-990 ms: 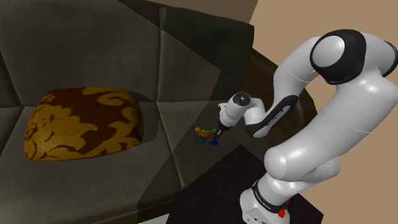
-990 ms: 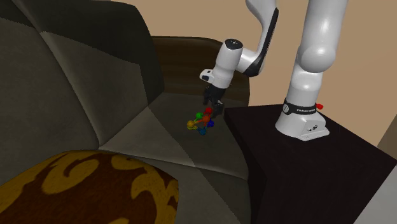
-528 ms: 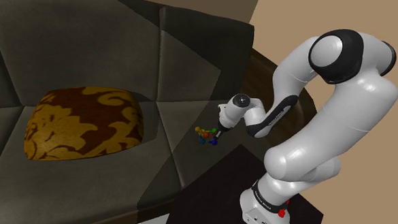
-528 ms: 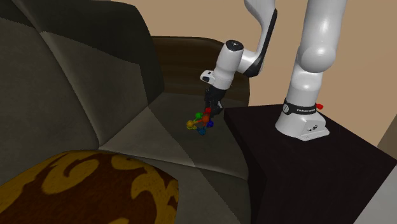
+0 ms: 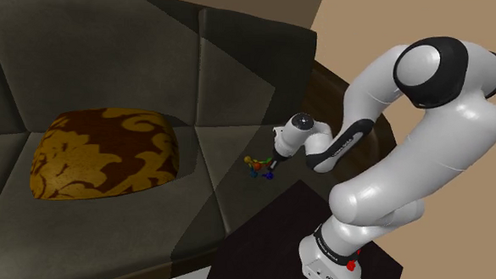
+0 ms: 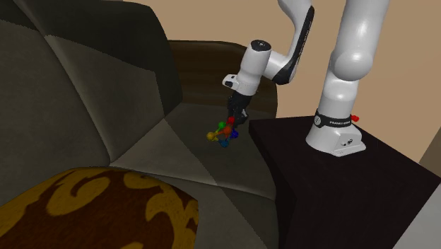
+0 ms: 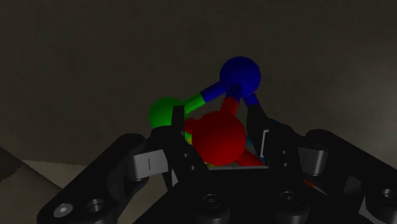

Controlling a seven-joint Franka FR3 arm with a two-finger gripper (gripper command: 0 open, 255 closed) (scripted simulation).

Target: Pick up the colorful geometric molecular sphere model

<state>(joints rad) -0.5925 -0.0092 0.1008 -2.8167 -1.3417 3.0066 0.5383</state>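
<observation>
Two black fingers (image 7: 175,143) of the all-black gripper (image 7: 217,130) clasp the colourful ball-and-rod molecular sphere model (image 7: 219,145) narrowly, one on either side of its red ball (image 7: 218,137). Roughly round, the model has no plain long axis; its rod to the blue ball (image 7: 240,75) points away from the palm, and a green ball (image 7: 167,114) sits beside one finger. The model (image 6: 222,134) hangs under the gripper (image 6: 233,122) at the dark grey sofa's (image 5: 113,62) seat corner, by the armrest and the black box stand (image 6: 339,184); whether it touches the seat cannot be told.
</observation>
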